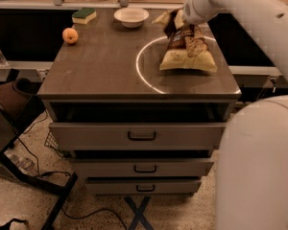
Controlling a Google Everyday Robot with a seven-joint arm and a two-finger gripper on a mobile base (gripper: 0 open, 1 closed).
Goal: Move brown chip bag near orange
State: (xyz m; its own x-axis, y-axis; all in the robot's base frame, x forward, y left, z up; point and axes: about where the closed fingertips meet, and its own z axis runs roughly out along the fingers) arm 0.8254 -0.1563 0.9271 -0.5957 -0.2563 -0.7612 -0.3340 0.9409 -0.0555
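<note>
gripper (181, 17) clamped on top edge of chip bag (188, 49), so I read it tilted up, bottom resting on surface (101, 66) right side | orange (70, 35) well apart, far left (bowl (131, 16) behind) | I'd carry leftward

- A white bowl (131, 16) sits at the back of the bench (105, 73), just left of the gripper (183, 14).
- A green-and-yellow sponge (84, 16) lies near the back left corner.
- Three drawers (140, 136) with dark handles stack below.
- A cable (89, 214) trails on the floor.
</note>
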